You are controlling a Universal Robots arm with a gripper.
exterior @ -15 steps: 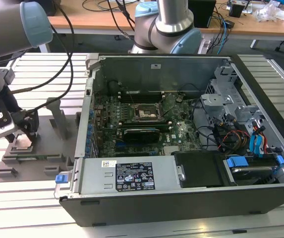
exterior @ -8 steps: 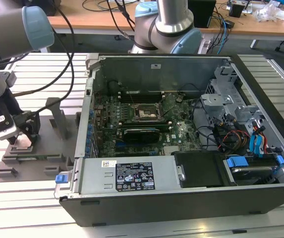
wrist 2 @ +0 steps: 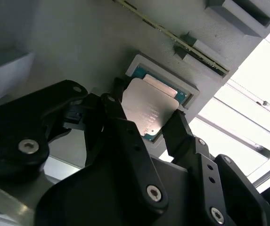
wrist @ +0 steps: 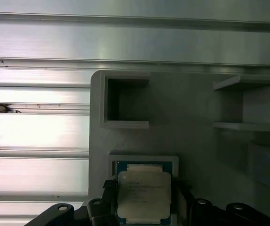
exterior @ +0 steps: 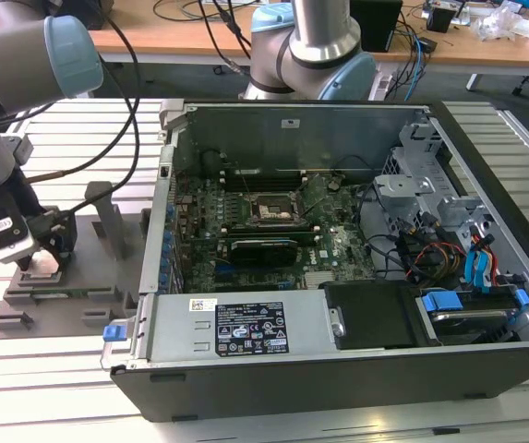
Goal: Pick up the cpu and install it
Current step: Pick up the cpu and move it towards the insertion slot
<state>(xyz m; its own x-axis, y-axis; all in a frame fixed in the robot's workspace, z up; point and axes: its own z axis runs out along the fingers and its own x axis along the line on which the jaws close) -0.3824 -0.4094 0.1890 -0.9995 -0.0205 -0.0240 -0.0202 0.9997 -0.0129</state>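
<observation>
Lying flat in square recess, silver-grey metal cpu [wrist: 144, 195], matte grey tray [wrist: 196, 155]

One cpu [wrist 2: 150, 109], one fixture tray [wrist: 196, 155], one open computer case [exterior: 292, 138].

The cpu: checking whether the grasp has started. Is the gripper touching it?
Cannot tell. In the second wrist view the gripper straddles the cpu in its tray pocket, but no contact or gap shows plainly.
</observation>
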